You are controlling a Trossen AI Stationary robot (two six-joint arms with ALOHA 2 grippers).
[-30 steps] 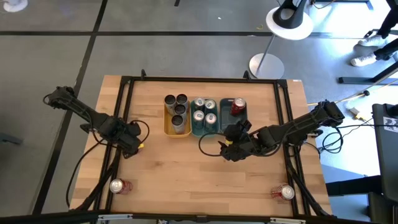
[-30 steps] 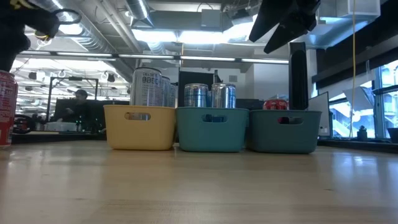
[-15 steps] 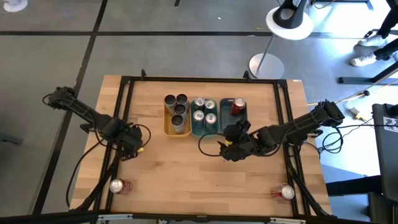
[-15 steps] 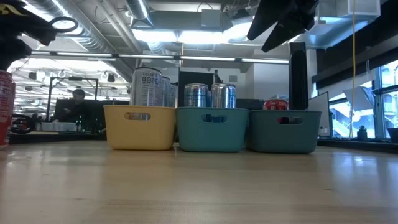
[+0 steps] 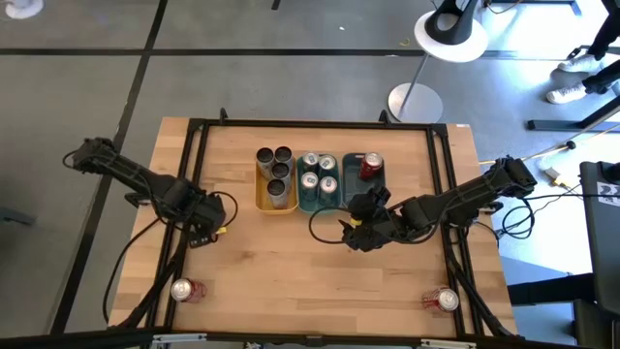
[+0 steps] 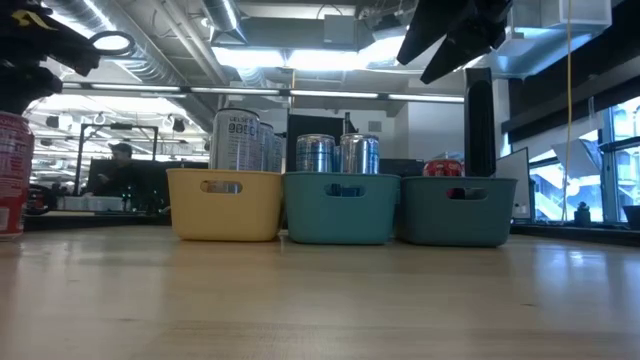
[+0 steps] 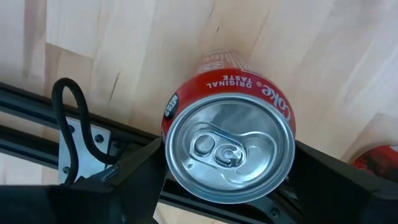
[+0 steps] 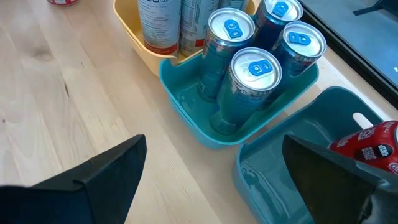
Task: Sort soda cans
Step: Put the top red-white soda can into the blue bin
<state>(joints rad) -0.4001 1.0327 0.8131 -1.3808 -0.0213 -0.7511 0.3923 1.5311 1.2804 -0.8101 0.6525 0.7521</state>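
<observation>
My left gripper (image 5: 201,225) is over the table's left side, to the left of the yellow tray, part open over a red soda can (image 7: 227,155). The same can shows upright at the left edge of the low view (image 6: 12,175). My right gripper (image 8: 214,180) is open and hovers in front of the teal tray (image 8: 186,115) and the dark tray (image 8: 267,180), touching nothing. Silver-grey cans with dark tops stand in the yellow tray (image 5: 275,199), silver-teal cans (image 8: 252,78) in the teal tray, and one red can (image 5: 371,165) in the dark tray. My left gripper is not gripping the red can; its two fingers (image 7: 130,180) are apart at the can's top. The fingers come from above, pointing down. The can stays upright. Whether its base is clear of the table I cannot tell.
Two more red cans stand near the table's near corners, one at the left (image 5: 181,289) and one at the right (image 5: 445,301). Black frame rails run along the table's sides (image 5: 184,165). Bare wood lies between the trays and the near edge.
The left gripper has shifted a little, and the red can below it has moved slightly toward the table's right in the low view. The right arm has kept still.
</observation>
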